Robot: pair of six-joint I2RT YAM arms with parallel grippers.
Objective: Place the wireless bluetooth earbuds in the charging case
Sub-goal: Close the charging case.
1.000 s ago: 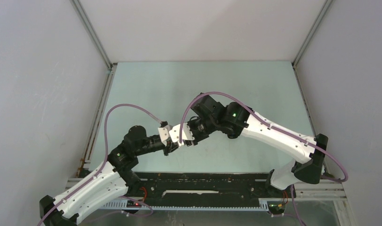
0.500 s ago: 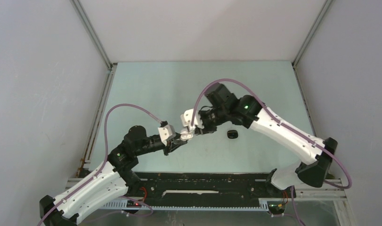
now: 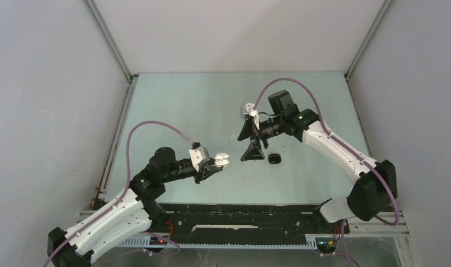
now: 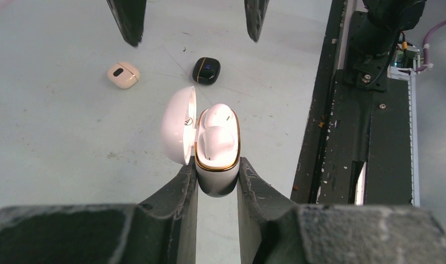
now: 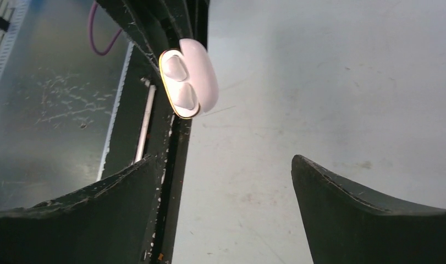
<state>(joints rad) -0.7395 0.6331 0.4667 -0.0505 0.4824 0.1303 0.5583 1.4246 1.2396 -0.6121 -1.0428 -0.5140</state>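
Observation:
My left gripper (image 4: 216, 177) is shut on the base of a white charging case (image 4: 216, 179) with a gold rim, held above the table with its lid (image 4: 177, 132) swung open to the left. Two white earbuds (image 4: 217, 135) sit in its wells. The top view shows the case (image 3: 221, 160) at the left gripper's (image 3: 212, 164) tip. My right gripper (image 3: 249, 142) hangs to the right of it, apart, open and empty. In the right wrist view the case (image 5: 194, 77) with its earbuds (image 5: 179, 82) lies ahead of the open gripper (image 5: 223, 160).
A closed black case (image 4: 206, 70) and a closed beige case (image 4: 123, 75) lie on the pale green table (image 3: 201, 105) beyond the held case. The black case (image 3: 274, 158) lies just right of the right gripper. The black base rail (image 3: 239, 214) runs along the near edge.
My right gripper has pulled back from the held case toward the upper right and opened wide. The black case on the table has come into view. The left gripper stays shut on the case.

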